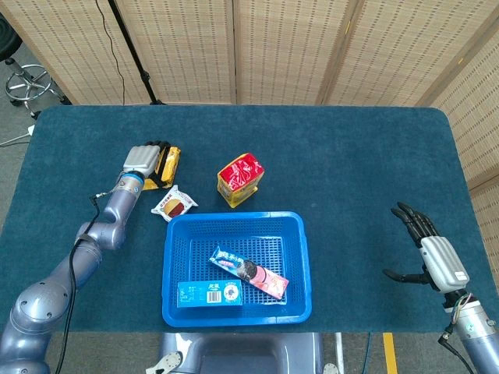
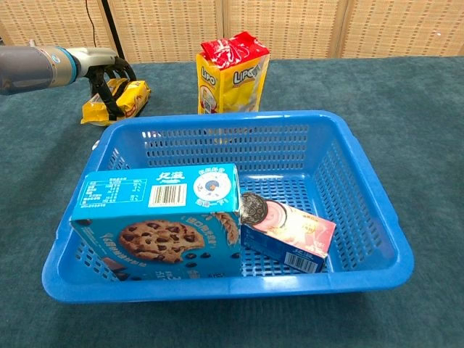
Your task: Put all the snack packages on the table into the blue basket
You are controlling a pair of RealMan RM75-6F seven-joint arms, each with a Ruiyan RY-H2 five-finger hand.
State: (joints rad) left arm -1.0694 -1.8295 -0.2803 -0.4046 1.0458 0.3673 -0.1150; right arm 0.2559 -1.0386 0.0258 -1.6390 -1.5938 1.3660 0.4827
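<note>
A yellow snack package (image 1: 169,163) (image 2: 129,100) lies flat at the left of the table. My left hand (image 1: 143,161) (image 2: 109,73) grips it, fingers curled over its top. A small white and red snack pack (image 1: 175,203) lies just in front of it, beside the blue basket (image 1: 234,217) (image 2: 232,120). A red and yellow Lipo bag (image 1: 240,179) (image 2: 232,71) stands upright behind the basket. Inside the basket are a blue cookie box (image 1: 210,294) (image 2: 163,217) and a pink Oreo box (image 1: 249,273) (image 2: 286,232). My right hand (image 1: 429,249) hangs open at the front right, holding nothing.
The blue cloth table (image 1: 351,164) ends close to my right hand at the front right corner. Wicker screens (image 1: 273,47) stand behind the table, with a stool (image 1: 27,82) at the far left.
</note>
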